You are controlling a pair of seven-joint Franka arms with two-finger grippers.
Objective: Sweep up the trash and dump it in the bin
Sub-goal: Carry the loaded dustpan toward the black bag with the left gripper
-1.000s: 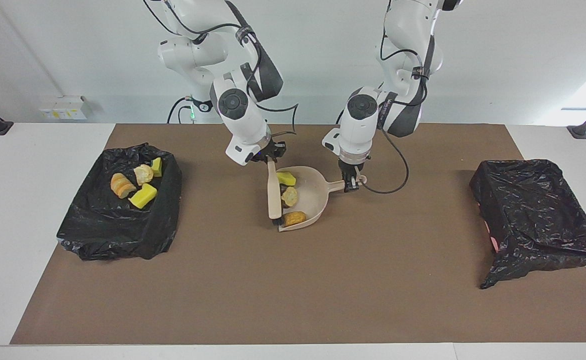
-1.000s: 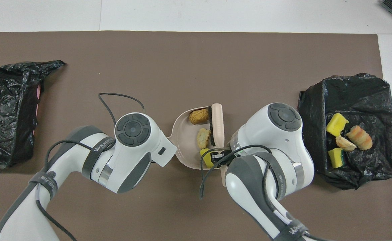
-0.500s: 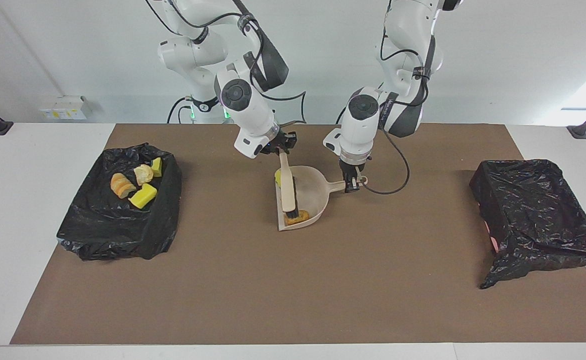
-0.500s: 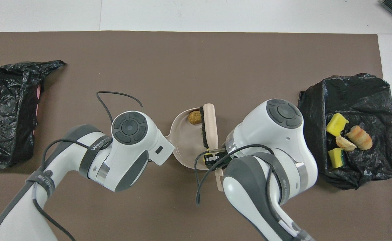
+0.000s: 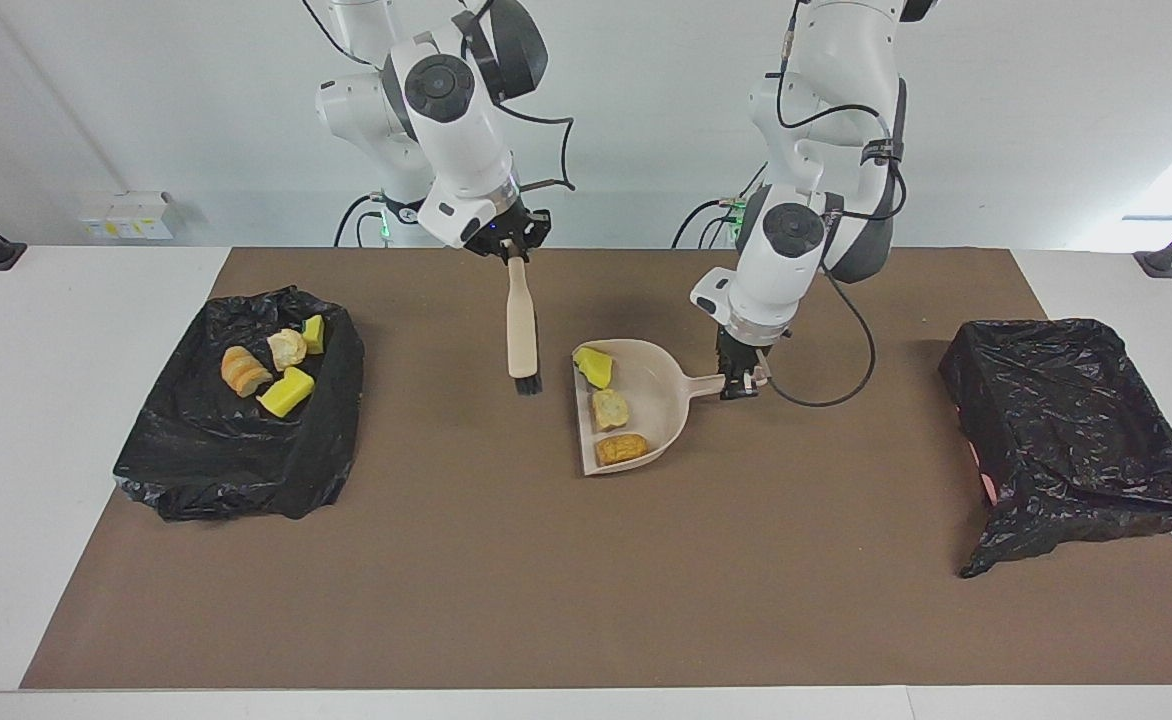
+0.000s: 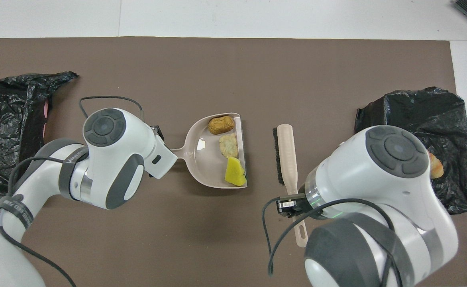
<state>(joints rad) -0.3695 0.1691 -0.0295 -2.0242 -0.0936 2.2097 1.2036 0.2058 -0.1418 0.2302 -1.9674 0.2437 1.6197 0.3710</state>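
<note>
- Trash: a bright yellow sponge piece (image 5: pixel 594 366), a pale crumbly foam lump (image 5: pixel 610 408) and an orange-brown cork-like chunk (image 5: pixel 621 448) are seen lying in a row inside the beige plastic dustpan (image 5: pixel 661 400) at mid-table.
- Four more scraps (image 5: pixel 271 368) are seen in the black-lined bin (image 5: pixel 236 440) toward the right arm's end.
- The dustpan's handle is clamped by the left gripper (image 5: pixel 738 382), low at the mat.
- A beige hand brush (image 5: pixel 520 330) is held hanging, bristles down, by the raised right gripper (image 5: pixel 511 250), closed on its handle.

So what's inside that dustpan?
Three scraps lie in the dustpan: a yellow sponge piece, a pale foam lump and an orange-brown chunk. Nothing covers them.
</note>
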